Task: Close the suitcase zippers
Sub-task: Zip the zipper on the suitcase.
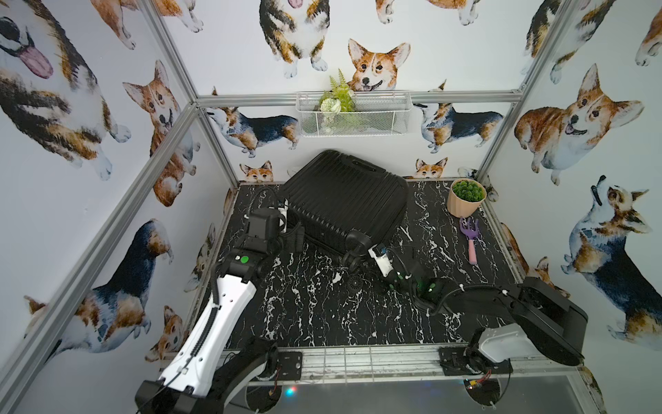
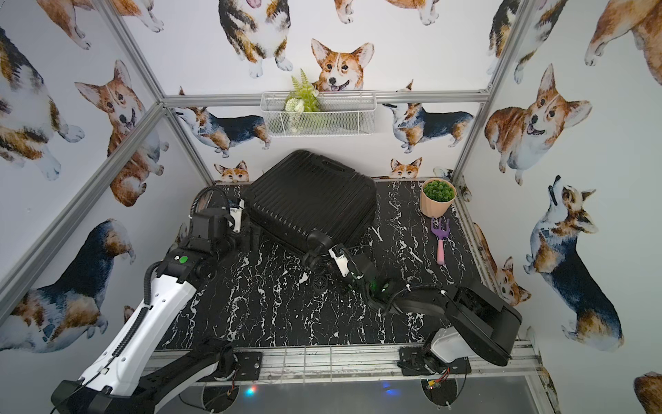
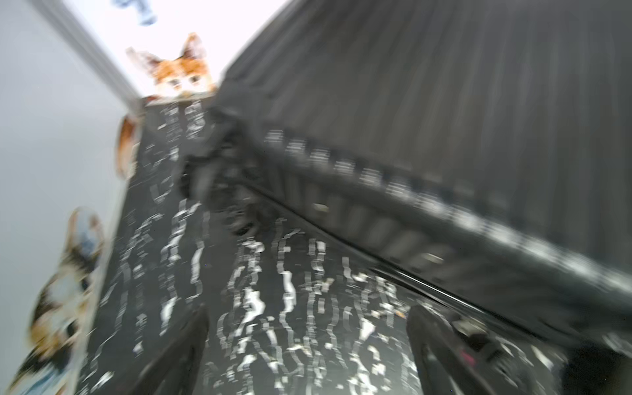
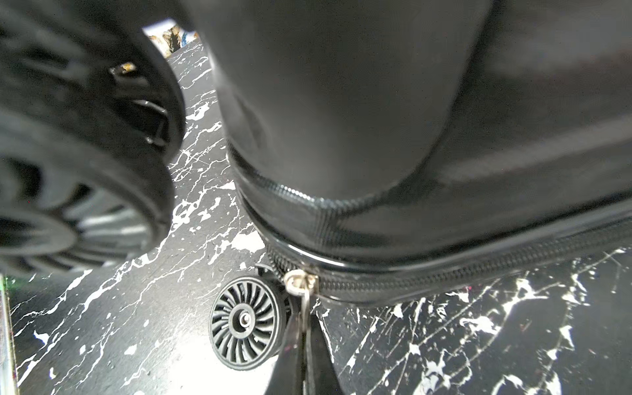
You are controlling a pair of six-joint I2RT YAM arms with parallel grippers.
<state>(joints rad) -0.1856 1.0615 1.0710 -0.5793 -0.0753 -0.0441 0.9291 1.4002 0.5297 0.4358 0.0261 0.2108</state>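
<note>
Centrally, toward the upper middle of both top views, the suitcase (image 1: 345,200) (image 2: 311,200) is seen lying flat on the black marbled tabletop (image 1: 315,315), its ribbed black shell facing up, its halves folded together and its wheels turned toward the lower edge of the frame. In the right wrist view the zippers (image 4: 444,277) are shown as a toothed black band running along the seam between the two halves, with a metal zipper pull (image 4: 301,281) at the rounded corner, just beside a spoked black wheel (image 4: 247,324). The right tool (image 4: 302,342) is closed on that pull, whose tab is pinched between the two fingers. The left wrist view is heavily blurred, yet the left tool (image 3: 307,342) is seen spread wide, with bare tabletop between its fingers and nothing gripped; the suitcase's side edge is seen close beside it. In a top view the left arm is placed at the suitcase's left corner, left of centre. A potted plant (image 1: 466,197) stands at the upper right of the tabletop, with a purple and pink garden fork (image 1: 470,240) just below it in the frame. A white wire basket (image 1: 353,114) holding greenery is hung on the back wall above the suitcase.
</note>
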